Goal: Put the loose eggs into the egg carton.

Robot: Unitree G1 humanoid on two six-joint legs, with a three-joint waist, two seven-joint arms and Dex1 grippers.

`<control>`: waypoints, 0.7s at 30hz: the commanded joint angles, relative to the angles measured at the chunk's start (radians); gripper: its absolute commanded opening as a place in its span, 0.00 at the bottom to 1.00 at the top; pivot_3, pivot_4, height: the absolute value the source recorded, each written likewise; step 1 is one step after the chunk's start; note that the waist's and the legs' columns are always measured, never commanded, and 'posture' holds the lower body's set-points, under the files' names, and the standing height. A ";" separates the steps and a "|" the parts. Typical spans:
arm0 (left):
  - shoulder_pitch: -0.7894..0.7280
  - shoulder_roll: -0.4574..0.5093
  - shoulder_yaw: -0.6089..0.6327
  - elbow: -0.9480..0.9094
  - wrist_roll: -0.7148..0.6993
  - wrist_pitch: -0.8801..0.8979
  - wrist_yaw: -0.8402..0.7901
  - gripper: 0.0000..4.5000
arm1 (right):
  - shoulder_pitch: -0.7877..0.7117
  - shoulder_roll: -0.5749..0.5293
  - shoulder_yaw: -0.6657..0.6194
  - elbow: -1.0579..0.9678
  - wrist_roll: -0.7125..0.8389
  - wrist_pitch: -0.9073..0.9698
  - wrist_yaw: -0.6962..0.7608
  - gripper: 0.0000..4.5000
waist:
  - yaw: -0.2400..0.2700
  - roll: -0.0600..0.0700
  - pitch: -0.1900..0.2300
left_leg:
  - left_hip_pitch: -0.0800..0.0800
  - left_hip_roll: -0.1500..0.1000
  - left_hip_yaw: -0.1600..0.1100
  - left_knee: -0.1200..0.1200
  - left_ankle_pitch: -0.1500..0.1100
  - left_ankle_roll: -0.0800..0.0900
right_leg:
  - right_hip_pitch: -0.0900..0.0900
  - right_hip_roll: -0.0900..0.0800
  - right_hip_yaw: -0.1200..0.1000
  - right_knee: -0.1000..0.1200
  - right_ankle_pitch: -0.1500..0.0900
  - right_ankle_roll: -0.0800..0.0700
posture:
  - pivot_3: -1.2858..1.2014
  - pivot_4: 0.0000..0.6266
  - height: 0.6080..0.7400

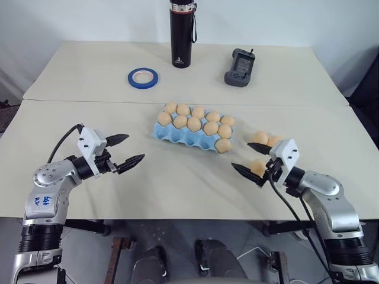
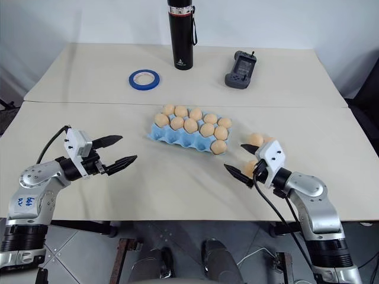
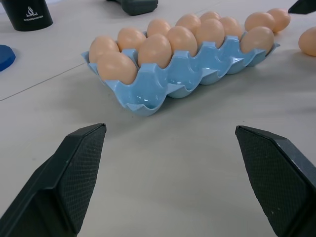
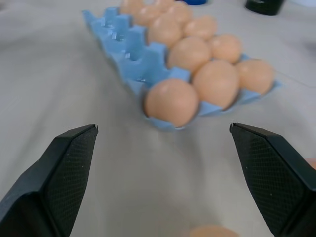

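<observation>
Fingers of both grippers, left and right, stand spread wide and hold nothing. Carton sits at frame centre on the bench; eleven cups hold eggs, and four front cups toward the carton's left end are bare. Three loose eggs lie right of the carton, beside the right gripper. Judgement: none of the three is placed yet.

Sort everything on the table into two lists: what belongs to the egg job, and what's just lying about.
Belongs to the job:
- loose eggs on the table right of the carton
- egg carton, light blue, partly filled
- left gripper and right gripper, both with jaws open

Just lying about:
- tape ring
- black bottle
- grey handheld device
</observation>
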 commanded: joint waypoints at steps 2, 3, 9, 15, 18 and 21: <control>-0.028 0.015 0.001 0.009 -0.015 -0.026 -0.053 1.00 | 0.025 -0.013 -0.103 -0.065 0.051 0.051 -0.061 1.00 | 0.001 0.000 0.000 | 0.000 0.000 0.000 0.000 0.000 0.000 | 0.000 0.000 0.000 0.000 0.000 0.000 | 0.52 0.24 1.00; -0.031 0.019 -0.005 0.015 -0.015 -0.024 -0.071 1.00 | 0.053 -0.022 -0.126 -0.090 0.058 0.068 -0.071 1.00 | 0.001 0.000 0.000 | 0.000 0.000 0.000 0.000 0.000 0.000 | 0.000 0.000 0.000 0.000 0.000 0.000 | 0.52 0.24 1.00; -0.044 0.020 -0.034 0.024 -0.021 -0.025 -0.154 1.00 | 0.195 -0.030 -0.219 -0.240 0.105 0.167 -0.131 1.00 | 0.003 0.000 0.000 | 0.000 0.000 -0.001 -0.001 -0.001 -0.001 | 0.000 0.000 -0.001 0.000 -0.002 -0.001 | 0.52 0.24 1.00; -0.063 -0.006 -0.040 0.046 -0.031 -0.078 -0.202 1.00 | 0.279 -0.011 -0.249 -0.338 0.143 0.233 -0.187 1.00 | -0.001 0.000 0.000 | 0.001 0.000 -0.001 0.000 0.000 -0.001 | 0.000 0.000 0.000 0.002 -0.002 -0.001 | 0.52 0.24 1.00; -0.067 -0.006 -0.049 0.062 -0.027 -0.102 -0.230 1.00 | 0.302 0.000 -0.225 -0.365 0.144 0.272 -0.223 1.00 | -0.001 0.000 0.000 | 0.001 0.000 -0.001 0.000 0.000 0.000 | 0.000 0.000 -0.001 0.002 -0.002 -0.001 | 0.52 0.24 1.00; -0.070 -0.005 -0.052 0.074 -0.019 -0.110 -0.235 1.00 | 0.303 0.014 -0.198 -0.378 0.136 0.292 -0.249 1.00 | -0.001 0.000 0.000 | 0.001 0.000 -0.001 0.000 0.000 0.000 | 0.000 0.000 0.000 0.002 -0.002 -0.001 | 0.52 0.24 1.00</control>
